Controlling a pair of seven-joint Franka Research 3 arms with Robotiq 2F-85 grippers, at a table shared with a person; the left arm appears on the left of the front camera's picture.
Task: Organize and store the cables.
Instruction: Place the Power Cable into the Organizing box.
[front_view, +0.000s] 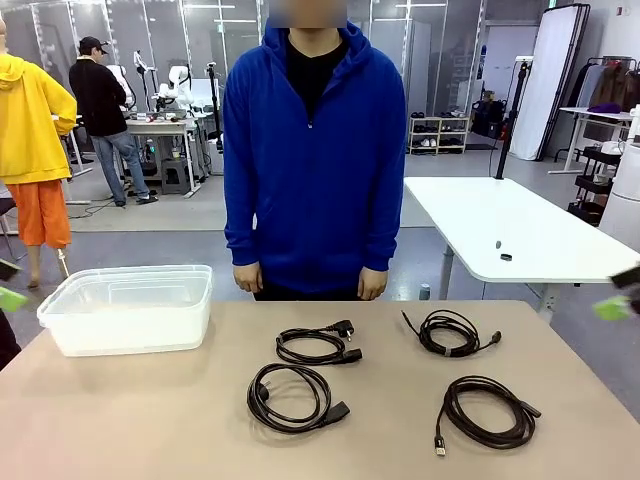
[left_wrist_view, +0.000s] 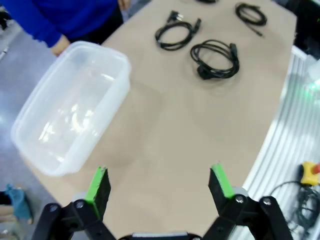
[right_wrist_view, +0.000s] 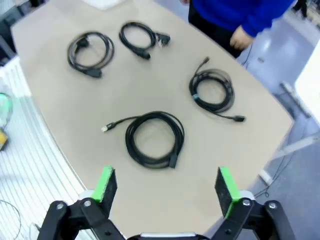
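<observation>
The worktop (front_view: 150, 425) below me is a smooth beige slab with rounded corners, set in a big workshop with a grey floor. A white table (front_view: 520, 235) stands behind it at the right of the front view. A person in a blue hooded jacket (front_view: 315, 160) stands at the far edge, arms hanging. One translucent white rectangular plastic tub (front_view: 128, 310) sits at the left of the worktop. The four black coiled cables lie flat on the bare surface, all apart from each other. The thick cord with an angled plug (front_view: 318, 347) is at centre and the second thick cord (front_view: 292, 398) is just below it. The thin cord with small connectors (front_view: 450, 332) is at the upper right, and the loop with a metal-tipped connector (front_view: 487, 412) is at the lower right. My left end effector (left_wrist_view: 159, 175) hangs over the worktop beside the tub, fingers spread wide, holding nothing. My right end effector (right_wrist_view: 165, 175) hangs off to the right of the metal-tipped loop, equally wide, holding nothing.
</observation>
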